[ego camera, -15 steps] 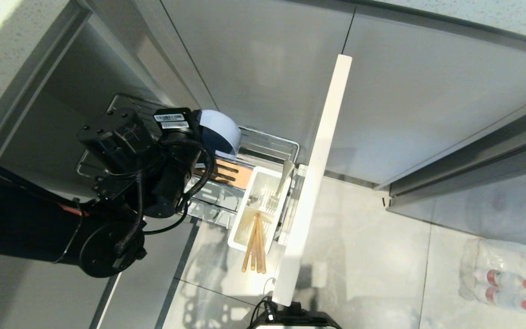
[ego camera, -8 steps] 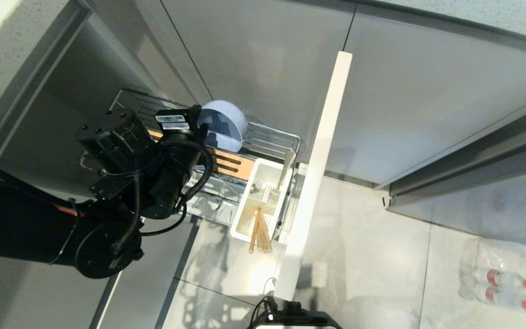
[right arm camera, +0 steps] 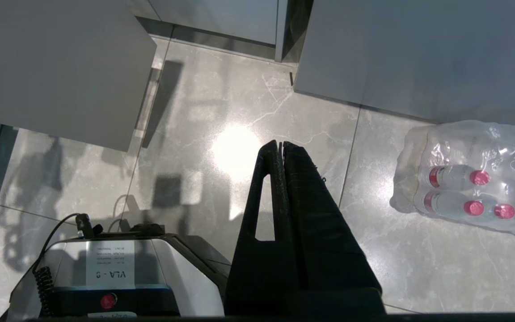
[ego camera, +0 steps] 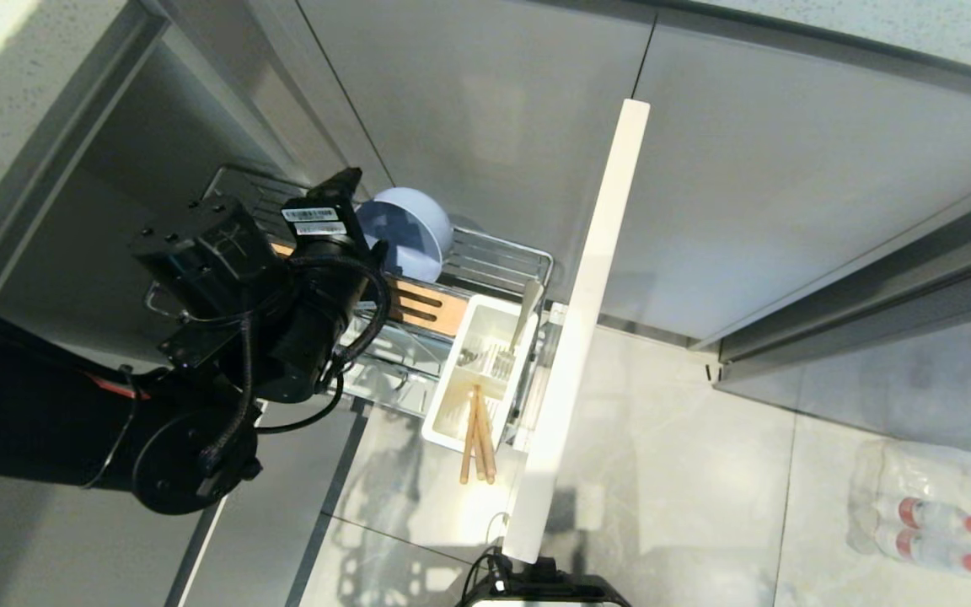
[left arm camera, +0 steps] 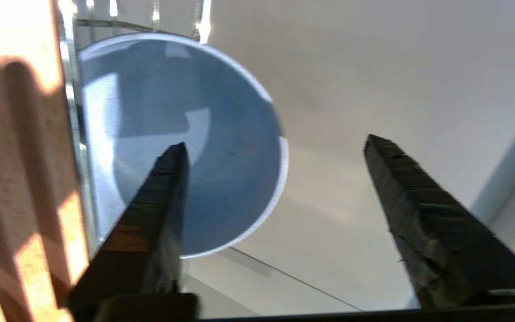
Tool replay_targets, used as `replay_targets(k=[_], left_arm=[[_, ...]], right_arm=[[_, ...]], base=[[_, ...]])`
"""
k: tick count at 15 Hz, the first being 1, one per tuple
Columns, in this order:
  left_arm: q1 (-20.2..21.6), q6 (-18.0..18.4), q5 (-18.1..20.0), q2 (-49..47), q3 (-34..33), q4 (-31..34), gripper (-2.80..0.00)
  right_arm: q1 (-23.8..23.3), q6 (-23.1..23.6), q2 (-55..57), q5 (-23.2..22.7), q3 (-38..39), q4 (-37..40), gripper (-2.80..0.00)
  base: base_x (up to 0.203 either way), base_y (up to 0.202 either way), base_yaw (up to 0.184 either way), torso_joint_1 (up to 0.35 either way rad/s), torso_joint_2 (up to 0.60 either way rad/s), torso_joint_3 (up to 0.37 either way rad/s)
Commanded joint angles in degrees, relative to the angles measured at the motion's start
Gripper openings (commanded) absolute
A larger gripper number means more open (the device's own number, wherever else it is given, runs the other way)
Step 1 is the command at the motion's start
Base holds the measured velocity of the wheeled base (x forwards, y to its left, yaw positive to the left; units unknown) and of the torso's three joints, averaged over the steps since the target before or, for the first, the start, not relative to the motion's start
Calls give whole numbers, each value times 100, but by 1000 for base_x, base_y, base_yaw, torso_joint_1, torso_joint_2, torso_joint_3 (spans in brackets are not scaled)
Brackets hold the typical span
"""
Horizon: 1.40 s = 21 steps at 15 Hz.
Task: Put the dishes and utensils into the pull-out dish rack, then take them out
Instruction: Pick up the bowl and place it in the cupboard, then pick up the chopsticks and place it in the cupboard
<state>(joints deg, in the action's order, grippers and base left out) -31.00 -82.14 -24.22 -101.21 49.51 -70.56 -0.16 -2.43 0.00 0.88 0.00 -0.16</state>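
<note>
The grey-blue bowl point(ego camera: 405, 232) stands on edge in the pull-out dish rack point(ego camera: 502, 253), behind its slotted wooden bar point(ego camera: 426, 305). My left gripper point(left arm camera: 275, 141) is open beside the bowl point(left arm camera: 221, 147); one finger point(left arm camera: 159, 201) crosses in front of it and nothing is gripped. In the head view the left gripper point(ego camera: 356, 198) sits at the bowl's left edge. Two chopsticks point(ego camera: 477, 434) and a fork point(ego camera: 528, 314) rest in the white caddy point(ego camera: 452, 421). The right gripper point(right arm camera: 280, 144) hangs shut over the floor. No plate is in view.
The rack's pale front panel point(ego camera: 587, 320) juts out toward me beside the caddy. Grey cabinet doors point(ego camera: 494, 110) stand behind the rack. A shrink-wrapped pack of water bottles point(ego camera: 932, 506) lies on the tiled floor at right. My base point(right arm camera: 105, 273) is below the right gripper.
The left gripper has opened and let go of the bowl, which tipped so its inside now faces the arm. The arm drew back slightly.
</note>
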Motion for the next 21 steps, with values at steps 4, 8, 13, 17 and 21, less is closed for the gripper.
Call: replay_targets(k=[4,8,13,17,21], left_arm=[[-2,-34,-11,501,0,-46,0],[-75,73,0,869,6,48,0],[-253,479,80,1215,30,577,-280],[-541,1090,100,1518,161,1088,-280],[-910,2171,288,1694,246,1230,-280]], right_arm=[[4,-3,9,0,0,-2,-280],[-1,-3,9,0,0,-2,-280],[-2,-3,9,0,0,-2,-280],[0,-3,8,0,0,-2,-280],[-1,-3,9,0,0,-2,-280]], base=[[0,0,0,0,0,0],[0,0,0,0,0,0],[0,0,0,0,0,0],[0,0,0,0,0,0],[0,0,0,0,0,0]])
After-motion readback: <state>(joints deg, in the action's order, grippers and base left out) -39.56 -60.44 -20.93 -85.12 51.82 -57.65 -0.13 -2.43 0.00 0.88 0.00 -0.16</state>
